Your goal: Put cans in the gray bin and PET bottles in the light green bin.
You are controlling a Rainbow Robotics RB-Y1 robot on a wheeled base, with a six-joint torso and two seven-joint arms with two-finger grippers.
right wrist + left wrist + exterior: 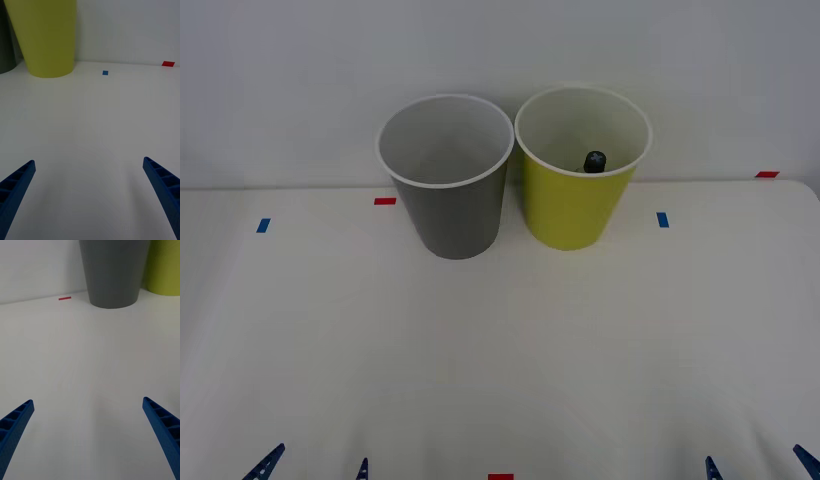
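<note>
I saw left gripper (88, 435) spread wide, right gripper (89, 195) likewise, both empty above tabletop (500, 360), bottle (594, 161) inside light green bin (575, 205)

Only the bottle's black cap (594, 160) peeks over the light green bin (575, 205) wall, the body's hidden. Both bins are cropped in the wrist views.

I see two obstacles on the desk (500, 360): the gray bin (448, 190), and the light green bin (578, 180) just beside it. Everything nearer me than the gray bin is bare surface, free for passing.
</note>
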